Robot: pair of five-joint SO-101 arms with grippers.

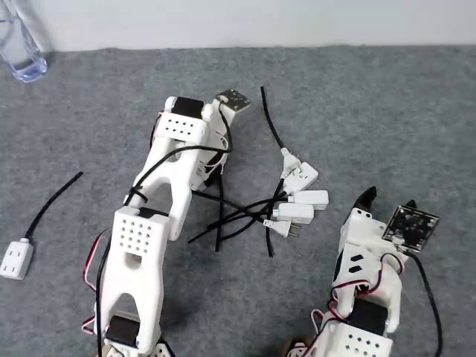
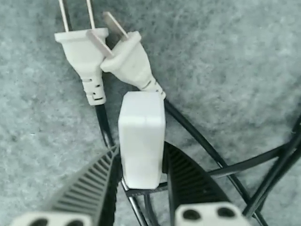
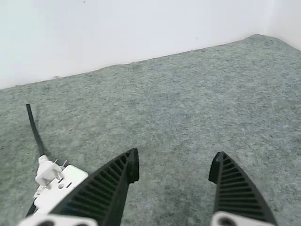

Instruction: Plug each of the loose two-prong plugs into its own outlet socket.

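Left wrist: two plugs (image 2: 83, 52); one socket (image 2: 141, 136)

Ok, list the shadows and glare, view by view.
High view: even light, faint shadow on the carpet under the left arm. Left wrist view: the socket between the jaws is the brightest patch. Right wrist view: bright flat wall, no hard shadows.

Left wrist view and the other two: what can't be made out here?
- Left wrist view: the outlet block's socket face is turned away; the left gripper covers its near end.
- High view: the cables run under an arm; their ends cannot be matched.
- Right wrist view: the right gripper half hides a second outlet.
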